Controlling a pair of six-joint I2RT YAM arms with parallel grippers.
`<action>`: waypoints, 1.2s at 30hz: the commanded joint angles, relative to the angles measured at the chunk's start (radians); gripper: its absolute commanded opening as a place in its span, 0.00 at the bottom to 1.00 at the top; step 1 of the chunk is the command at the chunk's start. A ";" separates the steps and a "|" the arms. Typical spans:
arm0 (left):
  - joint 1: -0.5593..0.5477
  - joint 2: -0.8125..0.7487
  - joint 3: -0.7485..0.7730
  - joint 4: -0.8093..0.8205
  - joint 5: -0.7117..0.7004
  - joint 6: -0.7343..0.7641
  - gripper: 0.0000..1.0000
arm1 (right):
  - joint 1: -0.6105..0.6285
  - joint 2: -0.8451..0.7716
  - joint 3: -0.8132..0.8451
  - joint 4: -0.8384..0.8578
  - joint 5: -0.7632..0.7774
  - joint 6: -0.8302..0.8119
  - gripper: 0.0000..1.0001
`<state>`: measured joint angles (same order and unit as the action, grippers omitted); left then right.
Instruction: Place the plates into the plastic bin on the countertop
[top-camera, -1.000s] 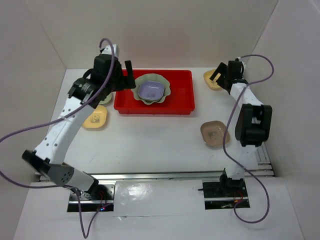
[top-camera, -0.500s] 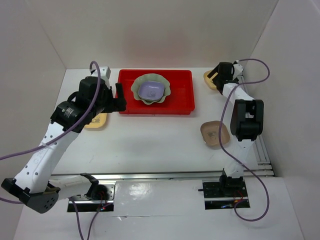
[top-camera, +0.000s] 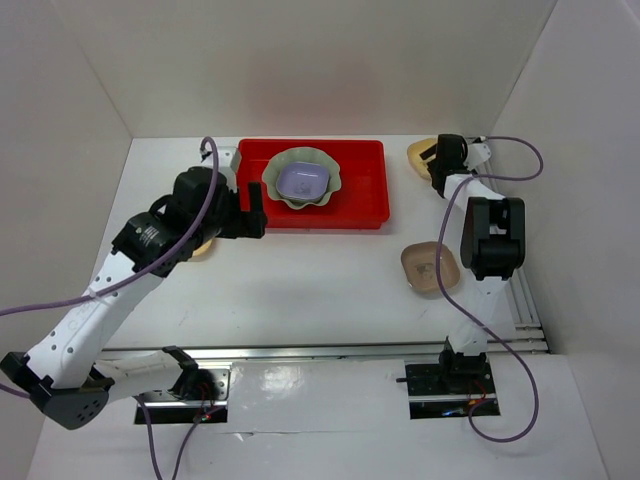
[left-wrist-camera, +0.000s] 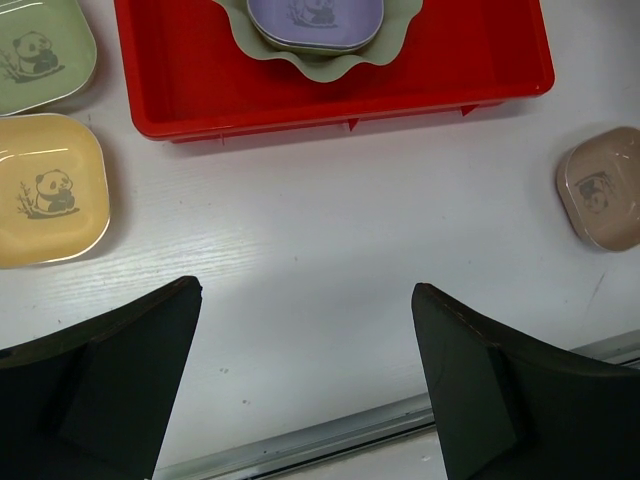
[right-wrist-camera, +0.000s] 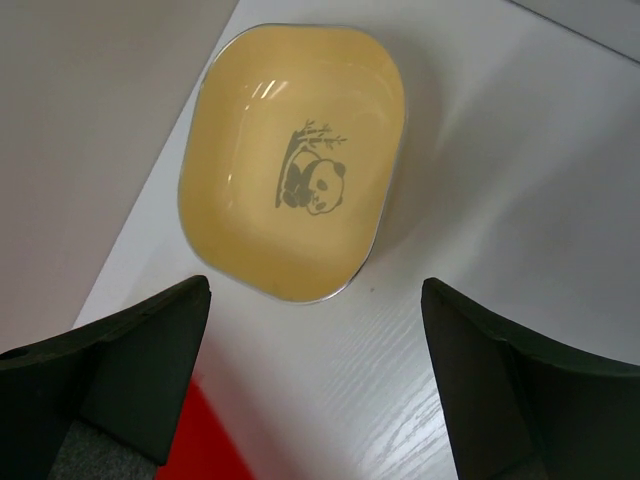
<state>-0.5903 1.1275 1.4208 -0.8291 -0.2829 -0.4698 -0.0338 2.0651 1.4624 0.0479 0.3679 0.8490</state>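
Nesting in one red bin, two plates; four outside.

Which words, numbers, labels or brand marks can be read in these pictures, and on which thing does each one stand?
None: no word, number or brand mark is readable.
Only panda drawings, without lettering, show in the right yellow dish, the left yellow dish and the green dish.
The prints in the lavender dish and the tan dish are too small or cut off to tell.
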 joint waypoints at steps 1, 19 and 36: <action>-0.006 -0.015 -0.008 0.053 0.013 0.023 1.00 | -0.008 0.055 0.033 0.018 0.060 0.053 0.93; 0.027 -0.034 -0.120 0.145 0.116 0.023 1.00 | -0.026 0.202 0.104 -0.057 0.082 0.162 0.82; 0.047 -0.074 -0.138 0.154 0.179 0.023 1.00 | -0.017 0.323 0.285 -0.299 0.138 0.231 0.49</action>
<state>-0.5480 1.0824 1.2892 -0.7223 -0.1261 -0.4690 -0.0547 2.3386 1.7321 -0.1230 0.4828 1.0569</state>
